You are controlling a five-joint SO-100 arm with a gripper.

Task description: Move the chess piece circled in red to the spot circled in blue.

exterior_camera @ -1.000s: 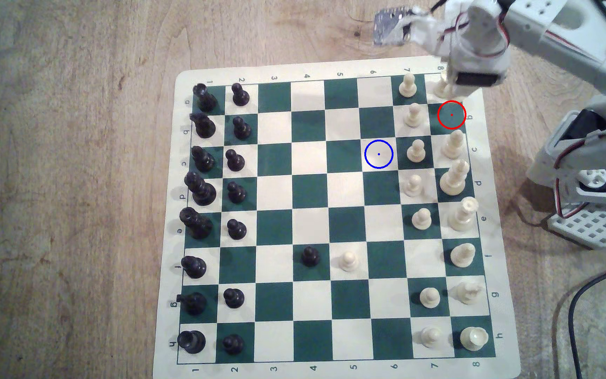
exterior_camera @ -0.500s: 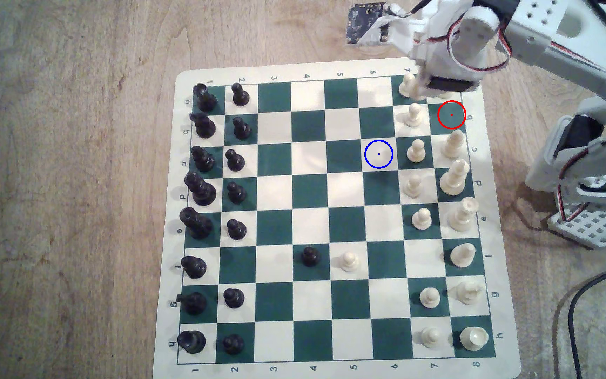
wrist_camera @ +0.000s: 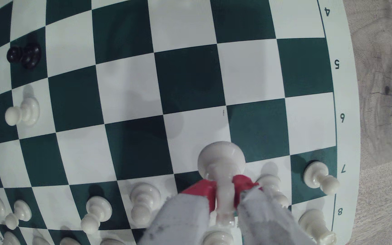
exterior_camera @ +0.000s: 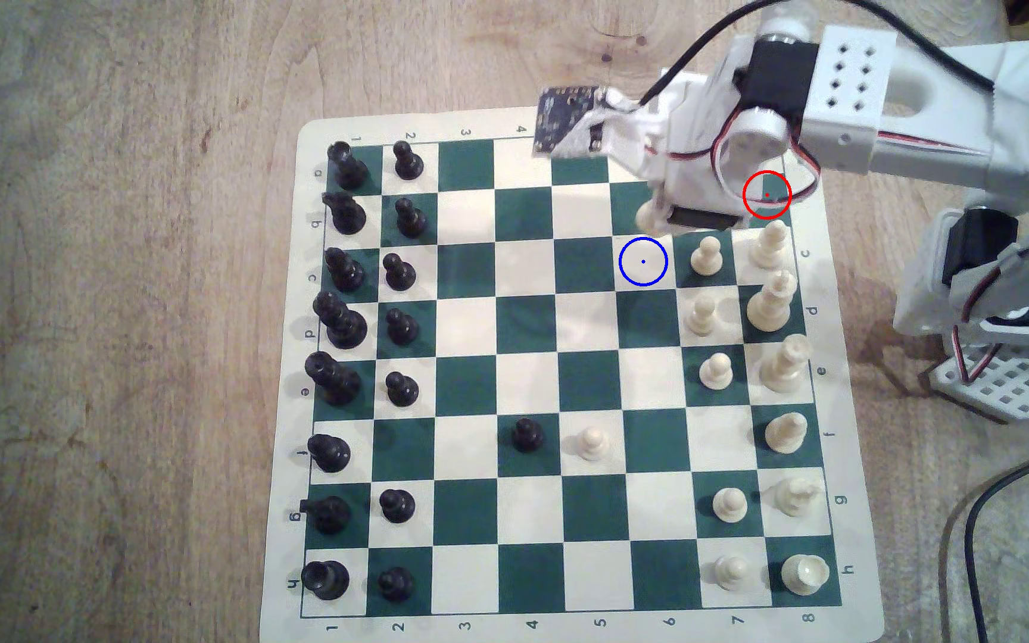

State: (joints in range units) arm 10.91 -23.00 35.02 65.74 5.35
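The green-and-cream chessboard (exterior_camera: 524, 383) lies on a wooden table (exterior_camera: 116, 309), and places below are given from the blue-ringed cream square (exterior_camera: 642, 261). The white arm (exterior_camera: 933, 130) reaches in over the board's corner from the exterior view's right. Its gripper (wrist_camera: 224, 195) hangs just beyond the blue-ringed square, toward the board's rank-label edge, and is closed on the cream knight (wrist_camera: 221, 157). In the wrist view the red-tipped fingers (wrist_camera: 202, 189) pinch the knight's narrow body from both sides, with the round base sticking out clear below them; the head is hidden between the jaws. In the exterior view the knight (exterior_camera: 648, 216) shows as a pale shape on the dark square next to the blue ring, short of it. Whether the base is touching the board cannot be told.

The piece looks like light, stiff, smooth plastic, so it could twist or slip in a pinch; the waist above the base seems the soundest hold. The red-ringed dark square (exterior_camera: 766, 195), well off toward the arm, is bare.
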